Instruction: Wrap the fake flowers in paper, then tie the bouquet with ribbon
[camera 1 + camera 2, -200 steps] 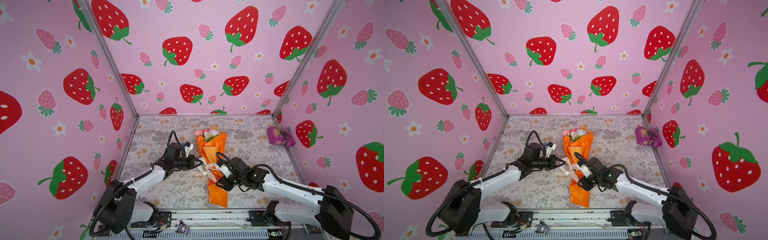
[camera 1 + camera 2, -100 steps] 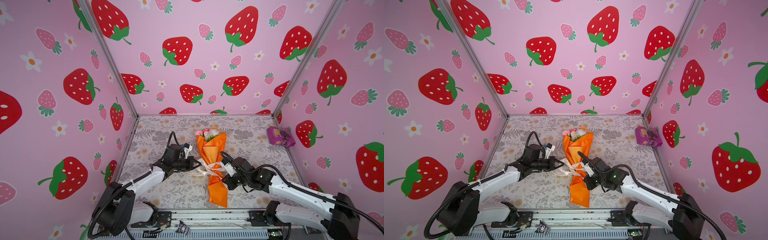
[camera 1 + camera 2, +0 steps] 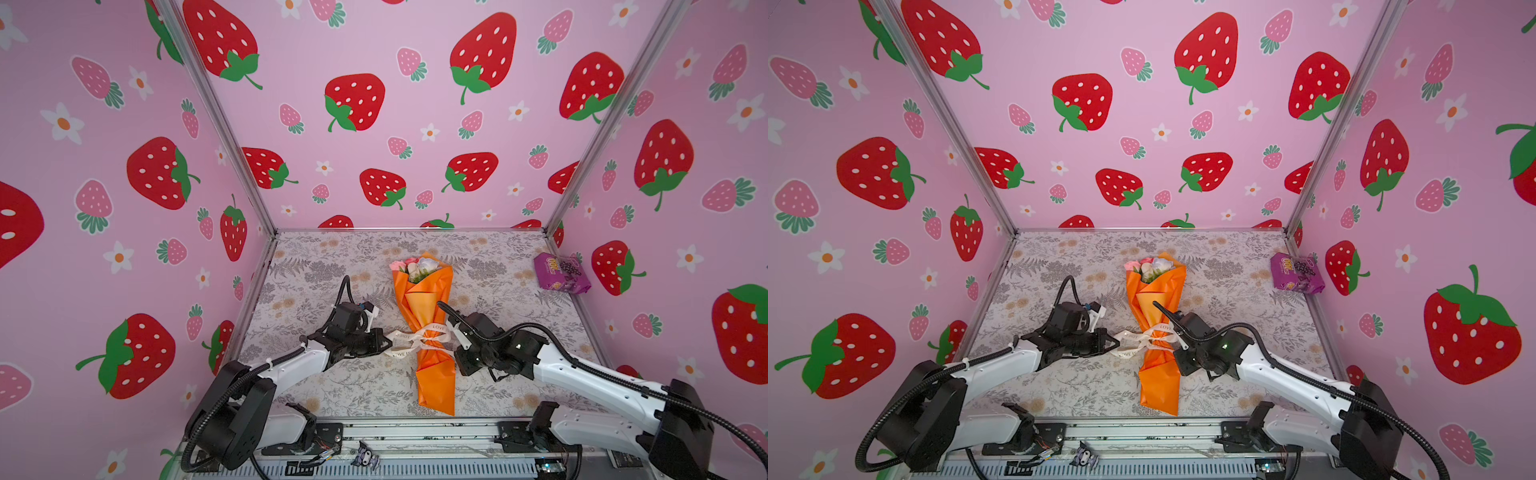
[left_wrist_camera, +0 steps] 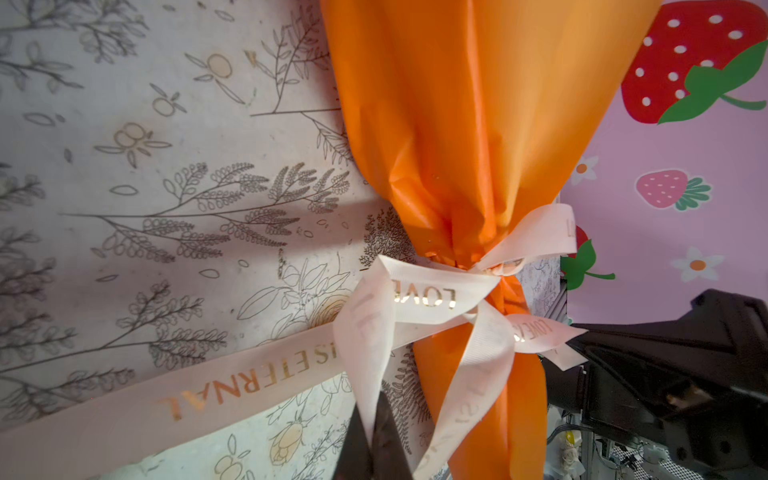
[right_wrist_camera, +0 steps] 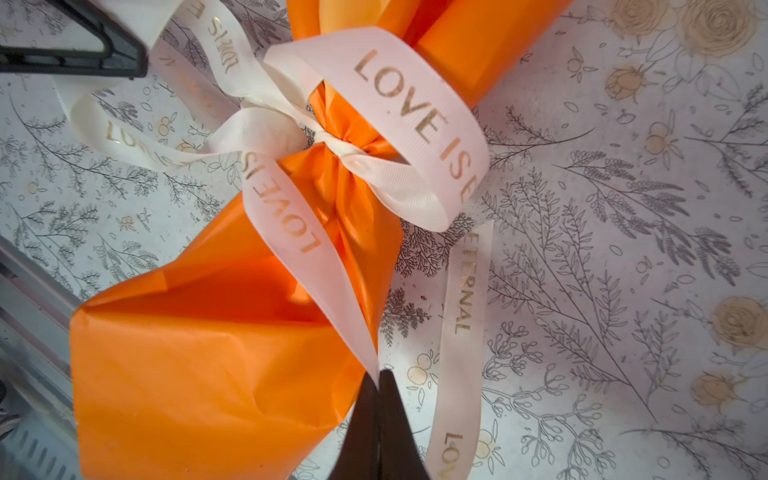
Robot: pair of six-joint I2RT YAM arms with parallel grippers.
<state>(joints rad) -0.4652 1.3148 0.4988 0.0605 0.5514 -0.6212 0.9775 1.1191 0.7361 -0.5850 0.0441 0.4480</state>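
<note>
Floral-printed table (image 3: 332,390) holds one orange-wrapped bouquet of fake flowers (image 3: 424,307), one cream lettered ribbon (image 3: 420,336) knotted round it. Left gripper (image 4: 372,424) and right gripper (image 5: 377,399) each clamp one strand.

Both top views are bright and evenly lit, the strawberry walls (image 3: 83,291) stretched by wide-angle distortion toward the edges. In the left wrist view soft shadow bands cross the floral table cover (image 4: 124,83), and the cream ribbon (image 4: 257,374) blurs close to the lens; its gold lettering glints.
</note>
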